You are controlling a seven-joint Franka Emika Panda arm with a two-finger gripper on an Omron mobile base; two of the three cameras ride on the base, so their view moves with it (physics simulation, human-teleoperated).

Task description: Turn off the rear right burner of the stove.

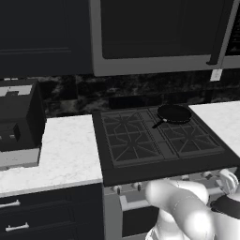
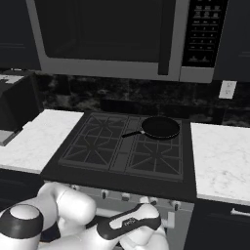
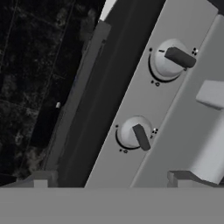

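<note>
The stove point(image 1: 140, 173) is a black four-burner range with a silver front. Its rear right burner point(image 1: 152, 114) is largely covered by a small round frying pan point(image 1: 174, 113), also seen as the pan point(image 2: 160, 127). My arm is folded low in front of the stove's front. In the hand view my gripper point(image 3: 111, 180) is open, close to the silver knob panel point(image 3: 131, 100). The lower knob point(image 3: 133, 133) lies just beyond the gap between the fingertips point(image 3: 40, 179). A second knob point(image 3: 168, 61) sits farther along the panel. Nothing is held.
The oven's bar handle point(image 3: 210, 131) runs beside the knobs. A dark boxy coffee machine stands on the white counter point(image 1: 65, 150) left of the stove. More counter point(image 2: 219, 156) lies to the right. A microwave point(image 2: 107, 34) hangs above the cooktop.
</note>
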